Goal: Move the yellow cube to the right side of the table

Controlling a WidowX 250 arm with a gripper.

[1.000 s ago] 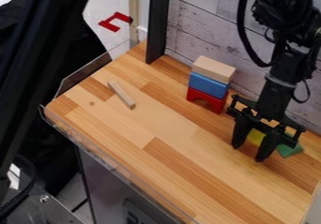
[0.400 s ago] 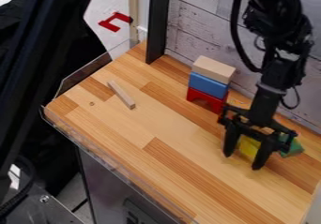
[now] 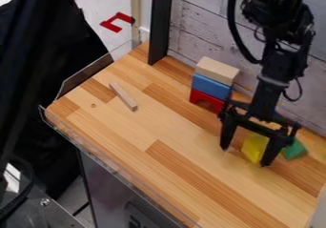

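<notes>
A black two-finger gripper is hanging down over the right part of a wooden tabletop, its fingers spread apart. The yellow cube is sitting between them, nearer the right-hand finger in the view, which is partly covering it; a strip of wood is showing between the cube and the other finger. The cube's visible part is looking taller than wide, its longer line running roughly up and down the view, one end pointing toward the plank-patterned wall, the other toward the viewer. Just beyond that right-hand finger, a green block is resting. Farther back, a plain wooden block is lying on a blue block, which is topping a red arch block.
</notes>
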